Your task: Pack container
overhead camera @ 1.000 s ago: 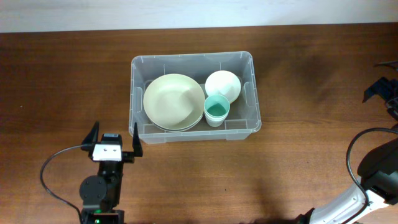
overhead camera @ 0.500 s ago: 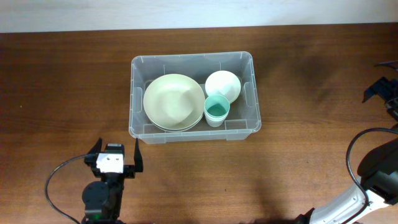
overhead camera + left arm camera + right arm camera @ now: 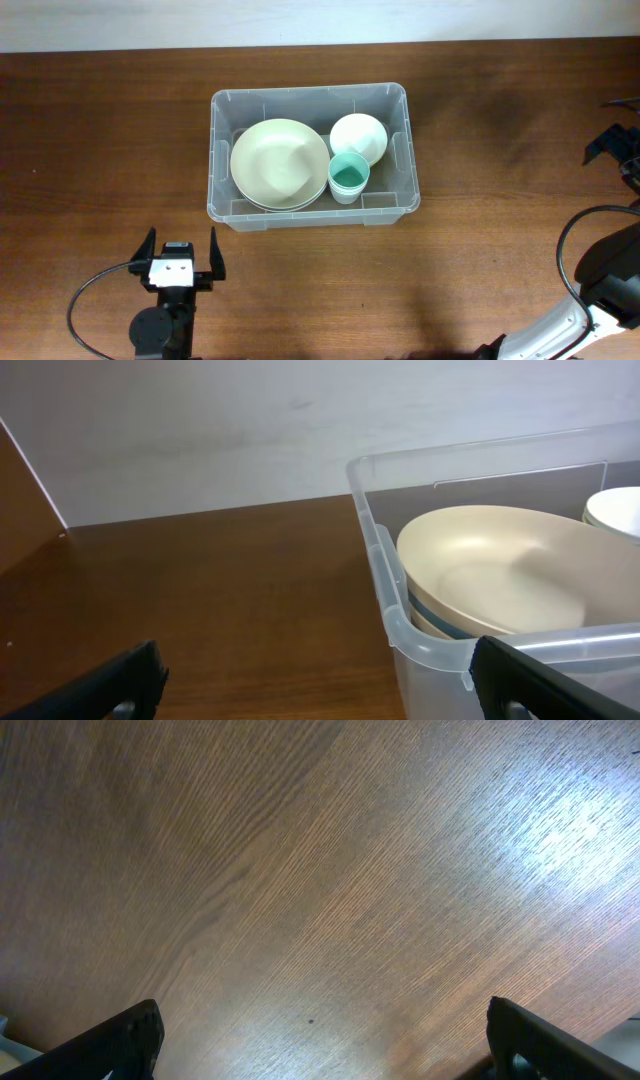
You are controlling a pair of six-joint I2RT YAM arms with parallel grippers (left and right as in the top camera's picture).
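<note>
Jaws wide on left gripper (image 3: pixel 182 248), right gripper (image 3: pixel 325 1045); container (image 3: pixel 310 93) lettering, if any, illegible.

The overhead camera looks straight down from high up. The desk (image 3: pixel 100 150) fills its frame and the container (image 3: pixel 300 92) lies near the middle. The left wrist camera sits low in front of the container (image 3: pixel 400 610), facing its near left corner from close by, and both views share that corner. The right wrist camera faces bare desk (image 3: pixel 320 880) at close range, sharing only wood and a bit of the container's edge with the overhead view.
</note>
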